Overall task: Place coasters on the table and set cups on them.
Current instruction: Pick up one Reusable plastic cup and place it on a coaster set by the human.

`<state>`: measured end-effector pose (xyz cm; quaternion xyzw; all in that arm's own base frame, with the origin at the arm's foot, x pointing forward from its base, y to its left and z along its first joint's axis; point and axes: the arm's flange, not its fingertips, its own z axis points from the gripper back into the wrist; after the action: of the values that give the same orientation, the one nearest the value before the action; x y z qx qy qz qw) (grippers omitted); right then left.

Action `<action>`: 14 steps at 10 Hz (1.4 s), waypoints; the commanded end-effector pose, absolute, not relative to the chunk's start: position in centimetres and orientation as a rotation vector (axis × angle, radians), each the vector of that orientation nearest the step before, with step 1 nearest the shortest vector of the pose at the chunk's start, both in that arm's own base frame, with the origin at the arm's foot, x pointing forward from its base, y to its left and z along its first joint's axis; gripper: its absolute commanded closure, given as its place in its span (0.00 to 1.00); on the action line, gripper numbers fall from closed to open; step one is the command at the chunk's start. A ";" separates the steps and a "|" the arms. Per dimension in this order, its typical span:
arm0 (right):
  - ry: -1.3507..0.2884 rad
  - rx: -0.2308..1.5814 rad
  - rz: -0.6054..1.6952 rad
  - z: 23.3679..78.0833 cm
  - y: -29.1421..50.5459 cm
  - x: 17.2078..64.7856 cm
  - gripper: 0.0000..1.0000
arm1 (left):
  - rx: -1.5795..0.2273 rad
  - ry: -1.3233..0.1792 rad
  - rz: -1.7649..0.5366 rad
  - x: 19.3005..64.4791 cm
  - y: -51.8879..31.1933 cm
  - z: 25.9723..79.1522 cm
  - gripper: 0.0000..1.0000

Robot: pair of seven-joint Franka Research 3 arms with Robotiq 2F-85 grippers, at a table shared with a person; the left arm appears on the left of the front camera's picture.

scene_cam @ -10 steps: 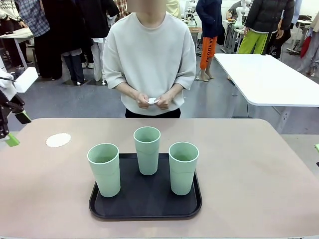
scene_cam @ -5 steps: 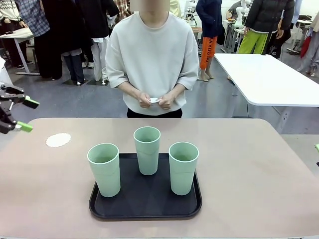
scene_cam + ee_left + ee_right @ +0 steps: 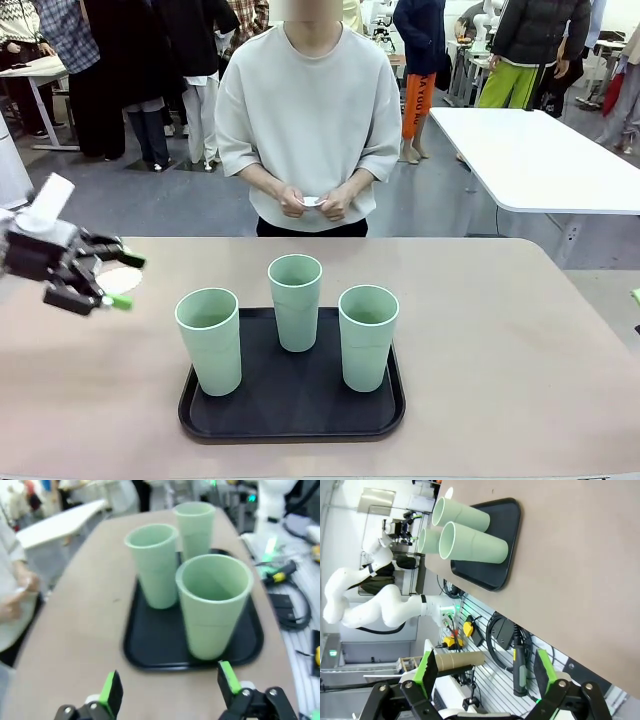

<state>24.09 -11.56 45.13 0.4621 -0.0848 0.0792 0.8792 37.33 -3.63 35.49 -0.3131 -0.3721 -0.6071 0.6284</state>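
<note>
Left of the tray (image 3: pixel 290 405), your left gripper (image 3: pixel 123 282) hovers spread wide and empty above a coaster (image 3: pixel 119 279); right gripper (image 3: pixel 486 672) likewise spread.

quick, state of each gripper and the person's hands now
Left gripper: open, empty.
Right gripper: open, empty.
Person's hands: holding something small and white.
</note>
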 end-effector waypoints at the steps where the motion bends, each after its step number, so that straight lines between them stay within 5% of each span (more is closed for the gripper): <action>1: -0.188 0.982 0.172 45.0 -11.6 24.2 0.00 | -0.707 -0.761 -1.474 37.1 -4.1 34.9 0.00; 14: -0.188 0.982 0.172 45.0 -11.6 24.2 0.00 | -0.839 -0.867 -1.525 38.5 -6.9 31.0 0.00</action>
<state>24.07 -11.59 45.14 0.4621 -0.0850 0.0786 0.8793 38.08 -7.34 31.59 -0.3548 -0.3509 -0.6443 0.5795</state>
